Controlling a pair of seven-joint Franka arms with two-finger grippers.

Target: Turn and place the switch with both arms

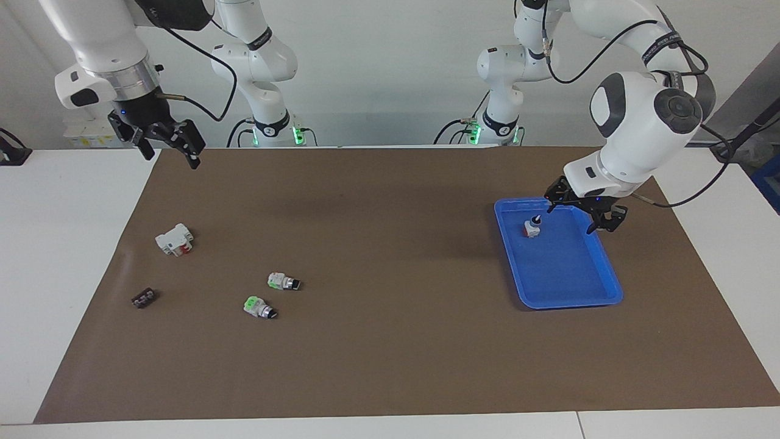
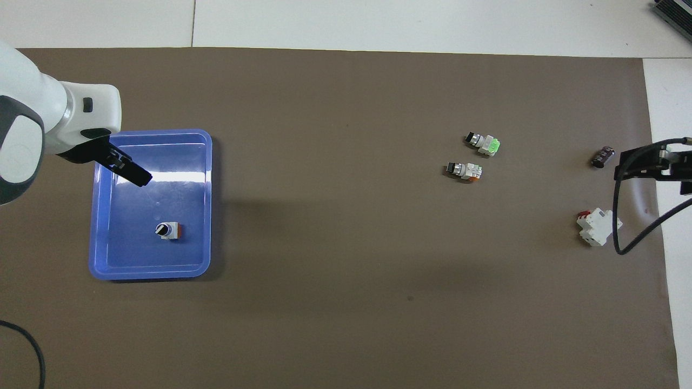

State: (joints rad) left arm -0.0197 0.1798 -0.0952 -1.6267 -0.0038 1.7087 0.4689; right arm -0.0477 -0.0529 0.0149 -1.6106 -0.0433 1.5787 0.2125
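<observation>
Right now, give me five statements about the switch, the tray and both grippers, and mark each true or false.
1. The switch stands in the blue tray, knob up. True.
2. The left gripper grips the switch. False: it is open, raised over the tray, apart from the switch.
3. The right gripper is open, holding nothing. True.
4. Two more switches lie in the tray. False: the green-block switch and the pale-trimmed switch lie on the brown mat.
5. The white breaker rests on the mat toward the right arm's end. True.
</observation>
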